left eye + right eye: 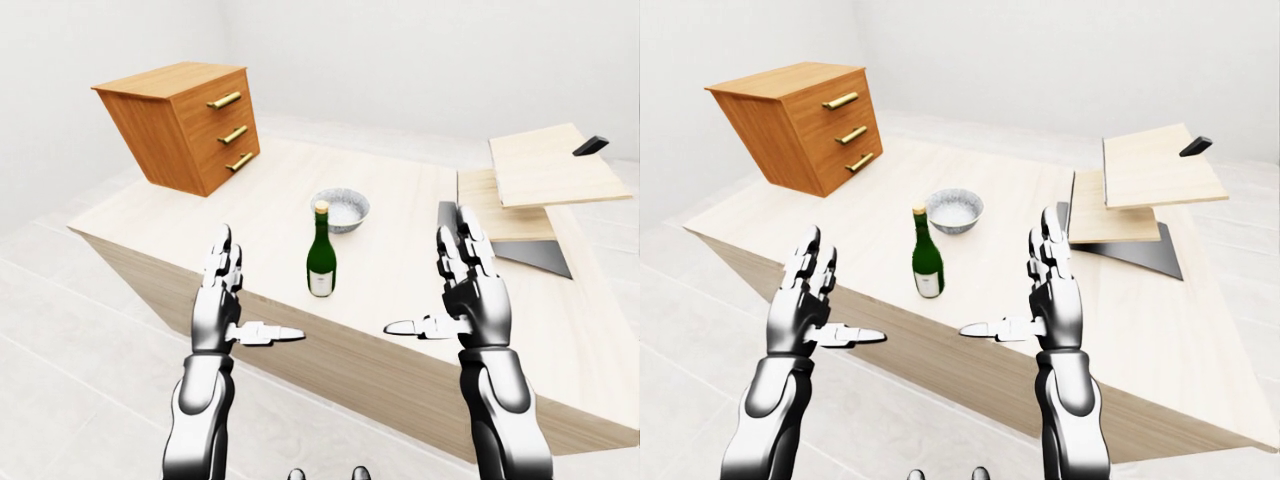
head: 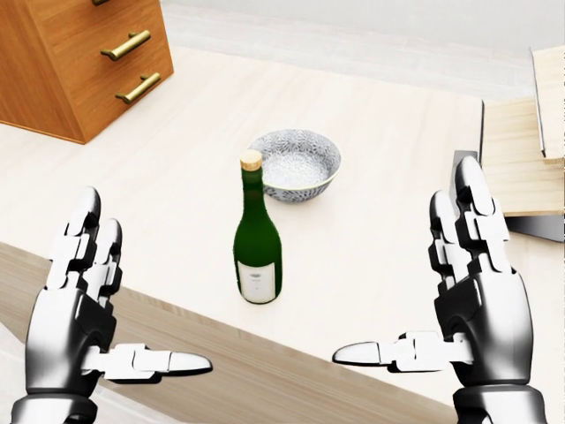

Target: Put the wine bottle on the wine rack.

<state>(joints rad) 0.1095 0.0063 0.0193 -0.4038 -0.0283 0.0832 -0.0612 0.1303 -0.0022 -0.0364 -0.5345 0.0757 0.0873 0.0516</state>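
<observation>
My left robot hand and my right robot hand are both raised over the near edge of the counter, fingers straight and spread, thumbs pointing inward toward each other. Neither holds anything.

The wine bottle stands upright on the counter between them, nearer its edge than its middle. In the head view it sits at about 2 o'clock from my left robot hand and about 10 o'clock from my right, apart from both. A patterned bowl lies just beyond it at about 1 o'clock, close but not touching.

What I take for the wine rack, a stepped stack of pale wooden boards on a dark base, is at about 2 o'clock from the bottle, well apart. A wooden drawer chest stands at about 11 o'clock.

I judge the bottle to be rigid glass, smooth, fairly heavy low down, breakable and easy to topple. I would close round the wide body at the label, not the thin neck.
</observation>
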